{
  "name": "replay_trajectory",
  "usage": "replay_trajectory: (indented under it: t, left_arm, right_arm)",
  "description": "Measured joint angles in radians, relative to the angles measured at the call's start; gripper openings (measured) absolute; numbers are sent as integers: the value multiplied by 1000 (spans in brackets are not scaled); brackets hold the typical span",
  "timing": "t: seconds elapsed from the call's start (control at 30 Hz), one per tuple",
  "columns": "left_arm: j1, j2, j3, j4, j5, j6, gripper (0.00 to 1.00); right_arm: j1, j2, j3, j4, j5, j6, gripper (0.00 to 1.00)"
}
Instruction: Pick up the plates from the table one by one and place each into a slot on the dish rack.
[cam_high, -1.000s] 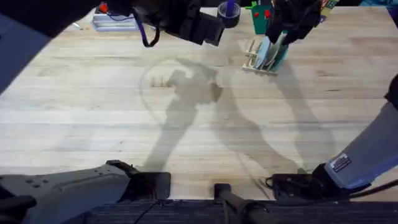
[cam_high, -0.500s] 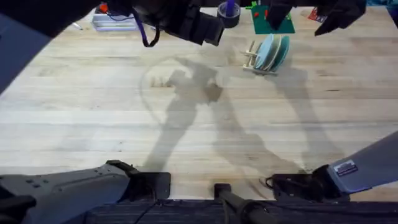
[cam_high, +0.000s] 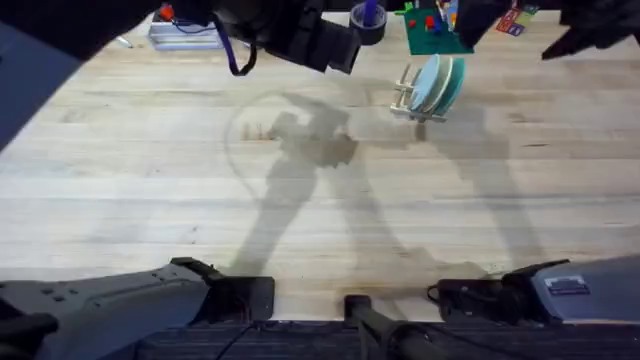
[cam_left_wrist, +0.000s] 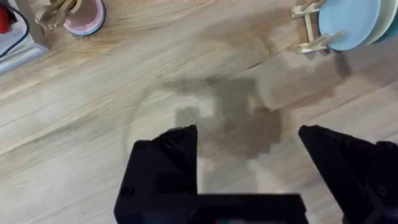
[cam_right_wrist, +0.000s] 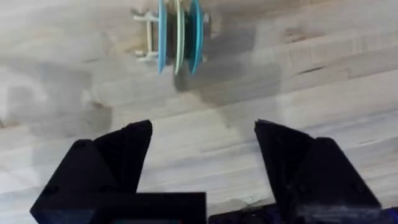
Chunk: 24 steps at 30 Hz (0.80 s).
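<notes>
Three plates stand on edge in the dish rack at the back of the table. In the right wrist view they are a light blue plate, a cream plate and a teal plate, side by side between the rack's pegs. My right gripper is open and empty, raised well clear of the rack; its arm shows dark at the back right. My left gripper is open and empty above bare wood, with the rack and plates off to one side.
Behind the rack stand a green object and a purple tape roll. A clear tray sits at the back left. A pink cup appears in the left wrist view. The arm bases occupy the near edge.
My right gripper, which was down at the rack among the plates, has let go and drawn back up and to the right. The plates stay in the rack. The left arm is still.
</notes>
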Motion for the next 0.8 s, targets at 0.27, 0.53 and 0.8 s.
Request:
replay_trajectory:
  t: [0.27, 0.53, 0.8]
  left_arm:
    - [0, 0, 0, 0, 0, 0, 995]
    - [0, 0, 0, -9, 0, 0, 995]
    - [0, 0, 0, -20, 0, 0, 995]
  right_arm:
    - [59, -230, -326, 102, 5, 15, 994]
    - [74, -448, -542, 165, -54, 7, 995]
    - [75, -528, -584, 151, -67, -20, 995]
